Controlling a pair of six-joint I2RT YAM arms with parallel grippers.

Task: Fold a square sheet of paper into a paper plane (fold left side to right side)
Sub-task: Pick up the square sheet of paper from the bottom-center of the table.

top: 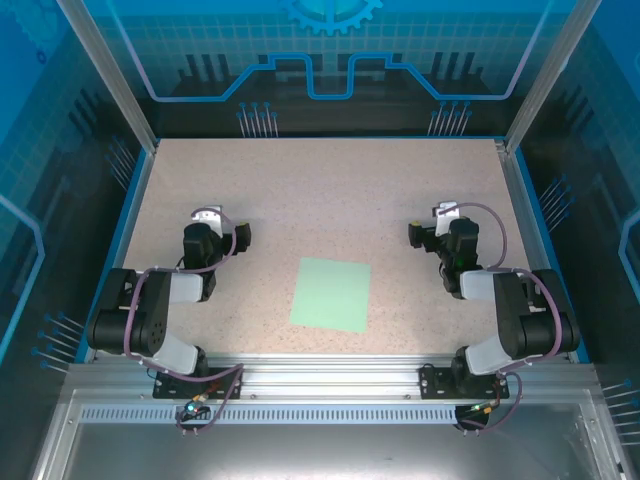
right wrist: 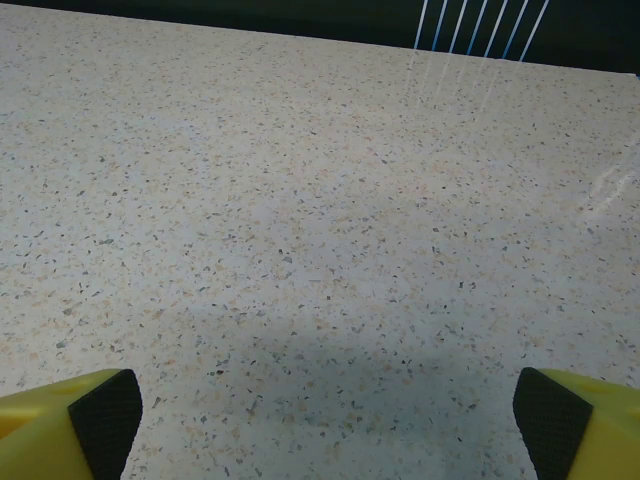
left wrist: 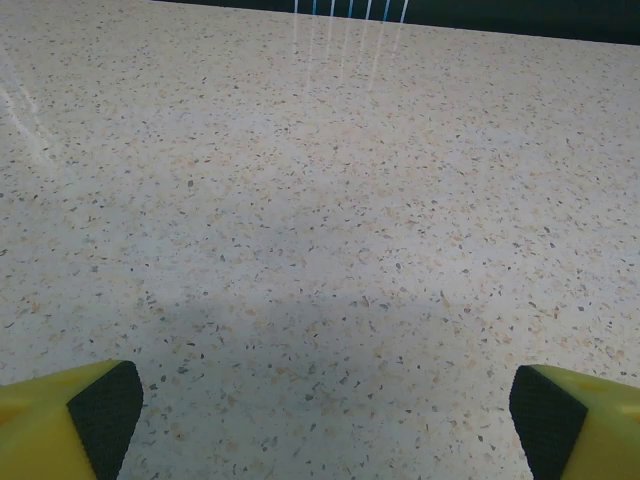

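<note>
Square sheet of thin, pale mint-green paper (top: 332, 294): flat and unfolded on the speckled beige tabletop (top: 320, 190), midway between the arms. Left gripper (left wrist: 325, 405), right gripper (right wrist: 330, 410): jaws wide, empty. The sheet lies inward and basewards of each, about equally near.

The square sheet of paper (top: 332, 294) is lying flat on the bench (top: 320, 190), toward its near edge, sitting between the left gripper (top: 240, 236) and the right gripper (top: 414, 234), apart from both.

flat square sheet of paper (top: 332, 294) on table (top: 320, 190)
</note>
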